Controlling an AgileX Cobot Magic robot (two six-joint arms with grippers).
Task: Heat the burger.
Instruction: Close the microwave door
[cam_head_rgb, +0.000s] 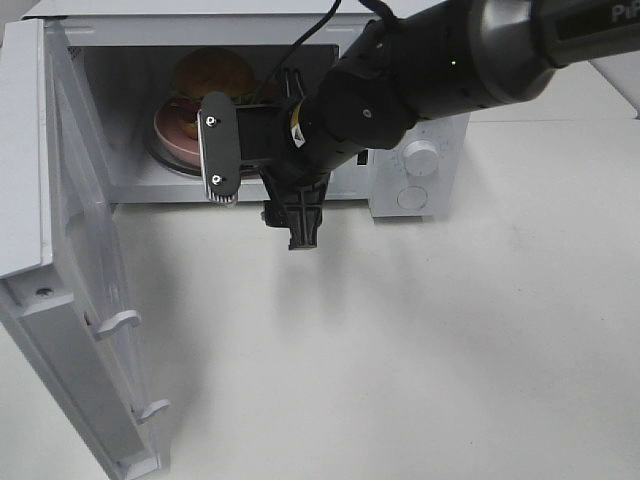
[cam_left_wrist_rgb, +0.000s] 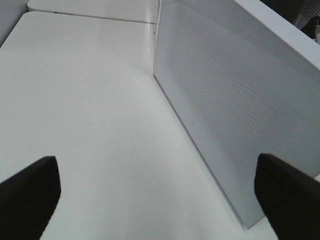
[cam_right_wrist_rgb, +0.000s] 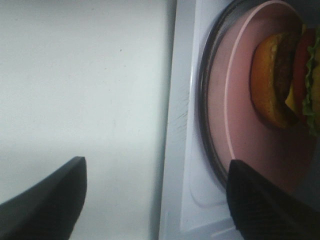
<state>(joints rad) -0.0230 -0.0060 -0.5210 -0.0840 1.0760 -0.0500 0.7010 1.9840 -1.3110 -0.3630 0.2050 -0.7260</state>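
Note:
The burger (cam_head_rgb: 215, 72) sits on a round pink plate (cam_head_rgb: 172, 132) inside the open white microwave (cam_head_rgb: 440, 140). In the right wrist view the burger (cam_right_wrist_rgb: 280, 80) lies on the plate (cam_right_wrist_rgb: 250, 135), which rests on the glass turntable (cam_right_wrist_rgb: 204, 100). My right gripper (cam_head_rgb: 262, 215) is open and empty, hanging just outside the oven's front opening, apart from the plate; it also shows in the right wrist view (cam_right_wrist_rgb: 157, 200). My left gripper (cam_left_wrist_rgb: 159, 200) is open and empty above bare table beside a white perforated panel (cam_left_wrist_rgb: 235, 110). It does not show in the exterior high view.
The microwave door (cam_head_rgb: 80, 270) is swung wide open at the left and juts toward the table's front. Two control knobs (cam_head_rgb: 421, 157) are on the oven's right front. White tabletop (cam_head_rgb: 420, 340) spreads in front of the oven.

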